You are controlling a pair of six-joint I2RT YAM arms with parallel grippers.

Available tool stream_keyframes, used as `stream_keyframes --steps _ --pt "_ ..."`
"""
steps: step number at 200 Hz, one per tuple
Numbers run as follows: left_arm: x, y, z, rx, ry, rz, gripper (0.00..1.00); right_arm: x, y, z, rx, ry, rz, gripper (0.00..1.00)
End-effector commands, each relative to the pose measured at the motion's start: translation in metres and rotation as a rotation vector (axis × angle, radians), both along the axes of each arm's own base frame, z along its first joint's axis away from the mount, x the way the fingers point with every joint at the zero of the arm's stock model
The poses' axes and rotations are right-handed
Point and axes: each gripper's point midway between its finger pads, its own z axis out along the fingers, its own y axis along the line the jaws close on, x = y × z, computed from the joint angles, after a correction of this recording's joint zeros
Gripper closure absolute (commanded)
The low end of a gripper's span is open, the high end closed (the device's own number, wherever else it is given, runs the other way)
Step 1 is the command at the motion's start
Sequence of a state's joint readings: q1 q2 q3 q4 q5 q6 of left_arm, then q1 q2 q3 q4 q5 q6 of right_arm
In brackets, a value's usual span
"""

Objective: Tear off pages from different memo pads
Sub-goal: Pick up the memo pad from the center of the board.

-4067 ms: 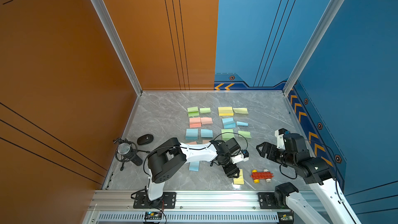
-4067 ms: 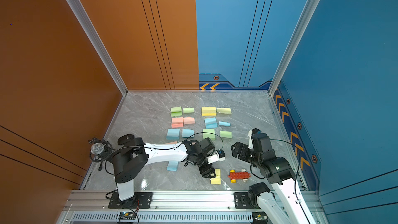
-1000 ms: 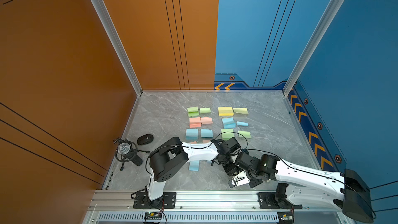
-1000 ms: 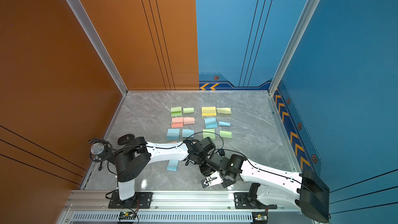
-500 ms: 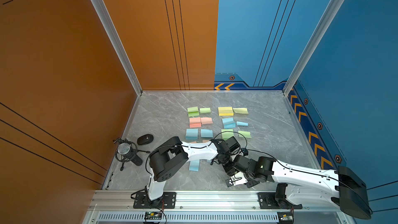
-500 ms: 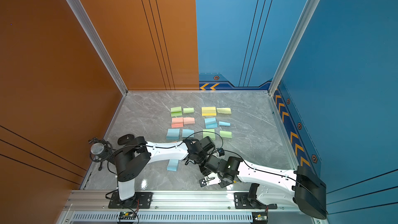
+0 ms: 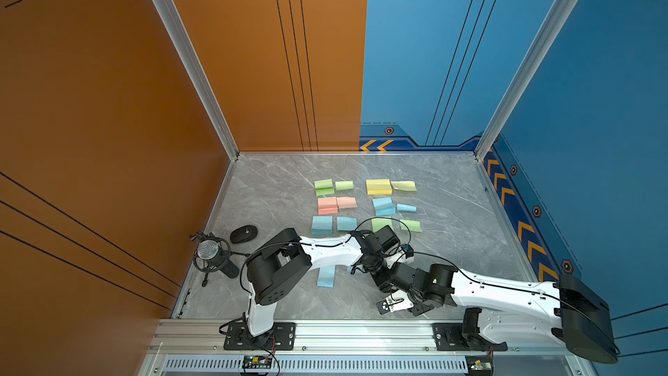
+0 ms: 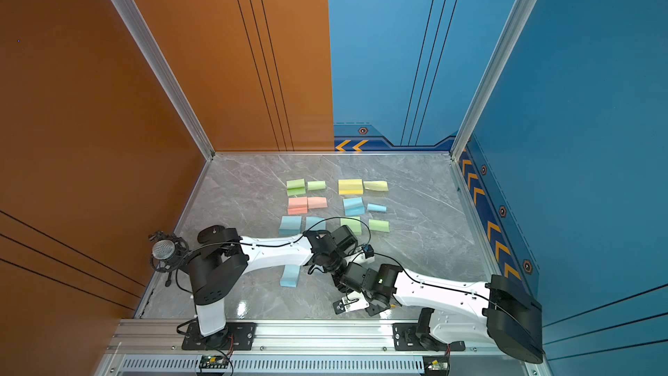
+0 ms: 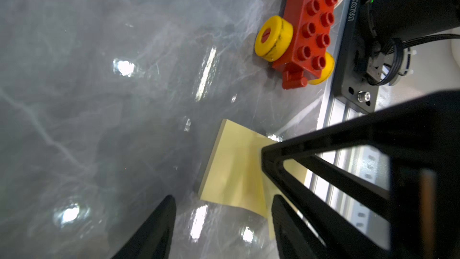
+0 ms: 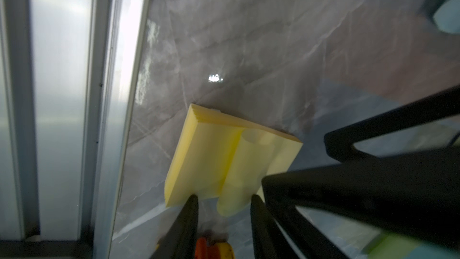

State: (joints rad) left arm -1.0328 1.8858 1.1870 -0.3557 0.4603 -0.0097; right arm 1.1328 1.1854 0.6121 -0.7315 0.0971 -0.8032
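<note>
Reaching in from its earlier folded-back pose, the right gripper (image 10: 222,203) stands narrowly parted, with a curled yellow page (image 10: 246,170) unclamped between its fingers and the yellow memo pad (image 10: 206,155) just ahead. Close beside it, the left gripper (image 9: 222,196) gapes wider, with the pad's near edge between its fingers.

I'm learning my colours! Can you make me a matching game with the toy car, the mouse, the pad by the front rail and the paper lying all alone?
Things:
1. toy car body
2. mouse
3. pad by the front rail
4. paper lying alone

Colours:
a. yellow
b. blue
c. black
d. red

Pairs: 1-d, 2-c, 3-a, 4-b.
</note>
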Motion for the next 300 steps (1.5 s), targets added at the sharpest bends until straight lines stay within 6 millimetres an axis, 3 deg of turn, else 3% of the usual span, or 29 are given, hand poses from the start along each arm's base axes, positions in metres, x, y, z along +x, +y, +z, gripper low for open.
stream_keyframes --steps 1,116,246,284,300 --pt "-0.003 0.004 0.023 -0.051 0.039 0.007 0.34 0.005 -0.004 -0.003 0.003 -0.038 -0.037 0.62" --pt "0.027 0.033 0.030 -0.035 0.007 0.147 0.33 0.013 0.001 0.000 0.014 -0.067 -0.078 0.51" --pt "0.027 0.035 0.032 -0.041 0.001 0.146 0.33 0.026 0.018 0.013 0.054 -0.065 -0.125 0.45" --pt "0.028 0.035 0.031 -0.038 0.000 0.145 0.33 0.014 0.020 0.009 0.062 -0.005 -0.101 0.49" --pt "0.029 0.036 0.030 -0.035 -0.001 0.150 0.34 0.008 0.021 0.009 0.062 0.025 -0.081 0.61"
